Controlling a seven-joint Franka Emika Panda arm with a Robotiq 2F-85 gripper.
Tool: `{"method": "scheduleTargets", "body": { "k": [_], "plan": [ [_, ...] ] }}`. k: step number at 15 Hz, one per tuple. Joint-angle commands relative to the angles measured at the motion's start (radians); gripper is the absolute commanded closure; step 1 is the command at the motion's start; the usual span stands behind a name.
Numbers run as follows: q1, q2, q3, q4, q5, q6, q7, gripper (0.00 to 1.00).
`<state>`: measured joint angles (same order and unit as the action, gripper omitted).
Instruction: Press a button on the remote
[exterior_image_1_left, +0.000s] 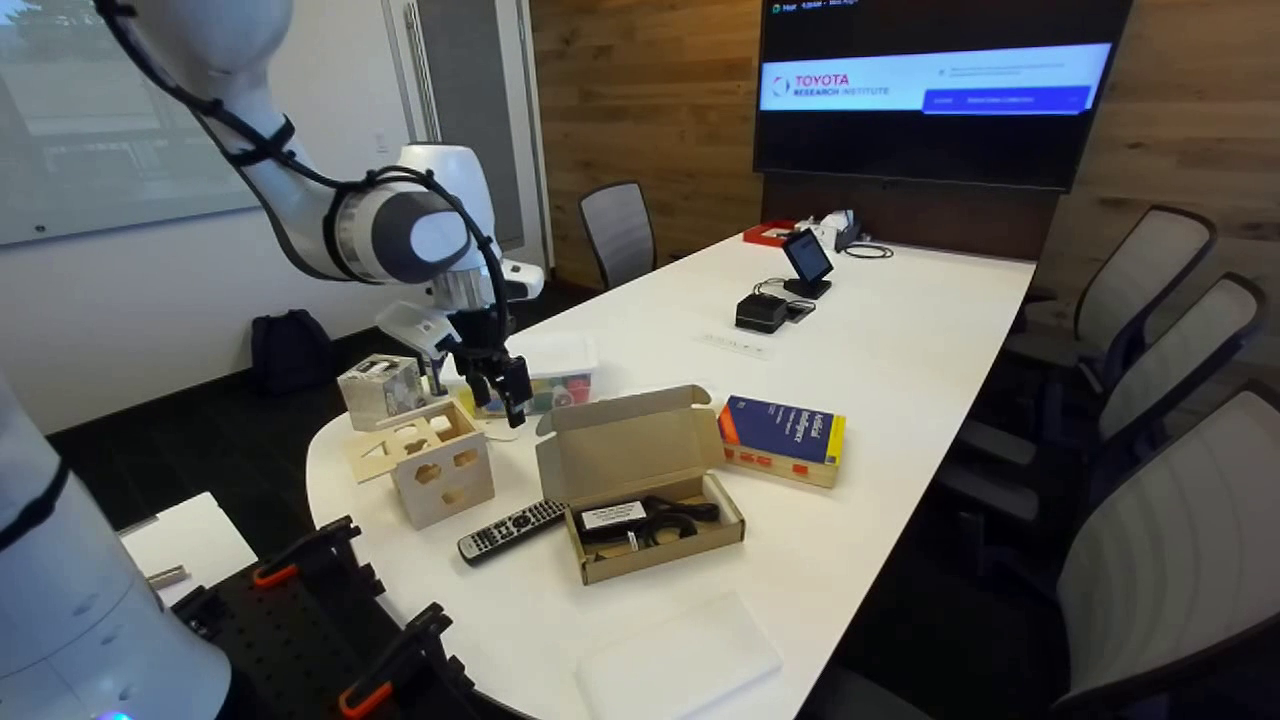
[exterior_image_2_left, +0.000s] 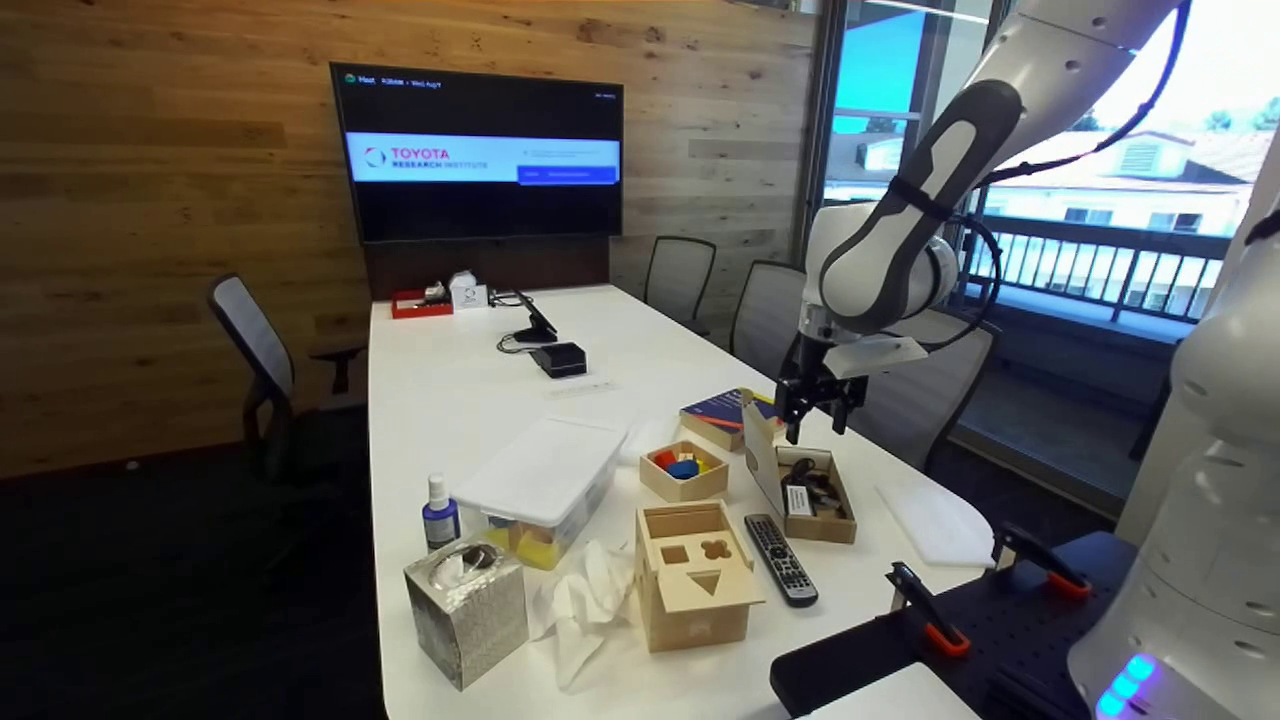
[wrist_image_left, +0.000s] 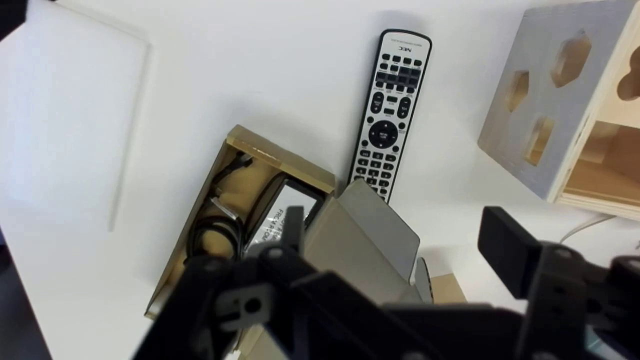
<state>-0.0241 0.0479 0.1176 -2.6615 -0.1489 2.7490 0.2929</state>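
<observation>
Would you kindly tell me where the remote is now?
In an exterior view, the remote lies just left of the cardboard box, beside the wooden box.

Screen (exterior_image_2_left: 485, 155): "TOYOTA RESEARCH INSTITUTE", "Meet". Remote (wrist_image_left: 390, 115): "NEC". Book (exterior_image_1_left: 785, 435): "Artificial Intelligence". Label (wrist_image_left: 276, 216) in box (exterior_image_1_left: 635, 450): partly legible.

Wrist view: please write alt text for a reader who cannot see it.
An NEC remote control lies buttons-up on a white table, one end hidden by the flap of an open cardboard box holding cables and what looks like a power adapter. The open end effector shows along the bottom, a wooden shape sorter at upper right.
</observation>
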Motion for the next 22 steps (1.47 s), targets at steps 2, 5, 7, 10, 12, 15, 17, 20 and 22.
{"method": "scheduleTargets", "body": {
  "k": [2, 5, 7, 10, 12, 15, 17, 20, 22],
  "plan": [
    [0.038, 0.144, -0.035, 0.055, 0.077, 0.065, -0.054, 0.51],
    [0.032, 0.237, -0.021, 0.076, 0.154, 0.125, -0.12, 0.73],
    [0.034, 0.289, -0.018, 0.089, 0.183, 0.159, -0.149, 0.88],
    [0.046, 0.36, -0.035, 0.119, 0.187, 0.19, -0.154, 1.0],
    [0.044, 0.409, -0.036, 0.151, 0.186, 0.201, -0.162, 1.0],
    [0.027, 0.477, -0.022, 0.205, 0.194, 0.196, -0.182, 1.0],
    [0.015, 0.517, -0.014, 0.235, 0.2, 0.204, -0.199, 1.0],
    [-0.01, 0.575, 0.003, 0.271, 0.213, 0.211, -0.211, 1.0],
    [-0.028, 0.606, 0.014, 0.285, 0.226, 0.223, -0.224, 1.0]
  ]
}}
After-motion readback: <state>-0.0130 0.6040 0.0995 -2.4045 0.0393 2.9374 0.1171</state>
